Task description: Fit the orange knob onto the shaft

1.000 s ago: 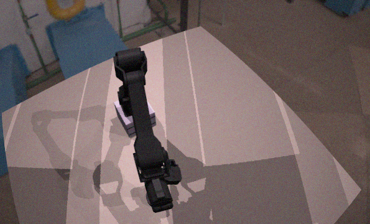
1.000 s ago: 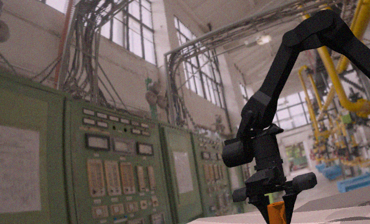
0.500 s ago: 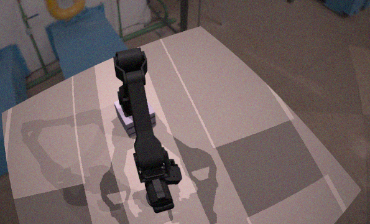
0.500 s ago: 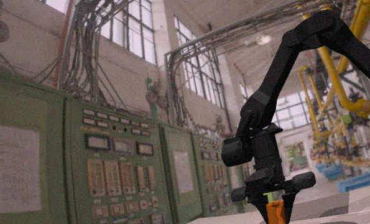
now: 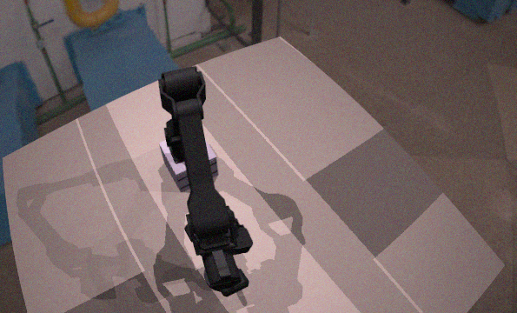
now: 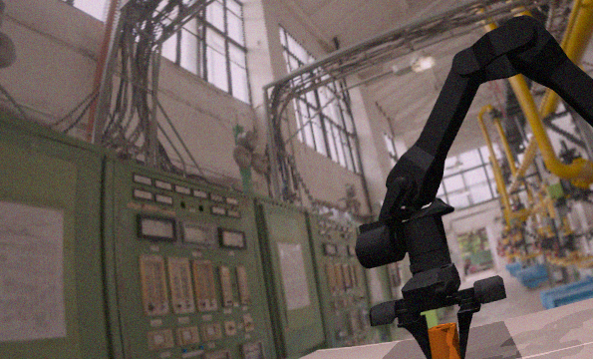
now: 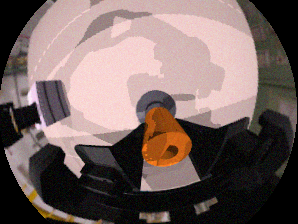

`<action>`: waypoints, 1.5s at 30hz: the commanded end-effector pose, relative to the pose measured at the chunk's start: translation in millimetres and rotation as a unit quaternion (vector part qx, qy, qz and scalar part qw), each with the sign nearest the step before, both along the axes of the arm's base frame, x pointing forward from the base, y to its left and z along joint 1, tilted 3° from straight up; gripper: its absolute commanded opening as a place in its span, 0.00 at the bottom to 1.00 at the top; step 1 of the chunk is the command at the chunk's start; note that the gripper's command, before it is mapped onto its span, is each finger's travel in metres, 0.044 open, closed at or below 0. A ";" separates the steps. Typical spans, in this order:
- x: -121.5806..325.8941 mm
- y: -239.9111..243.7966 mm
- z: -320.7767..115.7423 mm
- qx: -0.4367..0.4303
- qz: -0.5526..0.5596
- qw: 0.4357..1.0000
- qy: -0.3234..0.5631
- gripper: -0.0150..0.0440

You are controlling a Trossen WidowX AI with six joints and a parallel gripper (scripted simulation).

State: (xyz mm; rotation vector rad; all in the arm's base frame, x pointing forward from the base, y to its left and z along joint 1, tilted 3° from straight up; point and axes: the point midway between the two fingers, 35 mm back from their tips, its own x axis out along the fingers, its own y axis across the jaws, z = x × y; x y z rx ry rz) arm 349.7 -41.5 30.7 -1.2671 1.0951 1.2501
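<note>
- Orange and tapered, the knob [image 6: 444, 341] [image 7: 166, 142] is our landmark; we see it between the fingers of the gripper [image 6: 443, 335] [image 7: 167, 145], which is clamped on it.
- Beyond the knob's far end in the wrist view, we see the round grey pedestal [image 7: 141, 108], partly hidden by the knob; we cannot tell whether the knob touches it or how far down it sits.
- Around the knob, above and to either side, we have the black arm [image 5: 199, 156] [image 6: 447, 117].
- Under and around the knob's spot spreads our pale pinkish tabletop [image 5: 258, 109] [image 6: 565, 324] [image 7: 100, 75], crossed by thin light lines and patched with darker shadow.
- Well apart from the knob, on that tabletop, we find a pale lilac block [image 5: 176, 169] [image 7: 51, 102] with dark seams, at the arm's foot.
- Behind the knob, in the exterior view, our room shows green control cabinets [image 6: 186, 269], tall paned windows [image 6: 206, 50], yellow pipes [image 6: 537, 135] and blue shapes low on the floor.
</note>
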 end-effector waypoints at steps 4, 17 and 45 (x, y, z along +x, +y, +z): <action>2.2 0.1 -0.1 0.000 0.004 1.000 -0.003 0.25; 1.2 0.2 4.9 -0.004 0.087 0.996 -0.007 0.25; 1.8 -0.2 4.8 -0.005 0.108 0.994 -0.008 0.25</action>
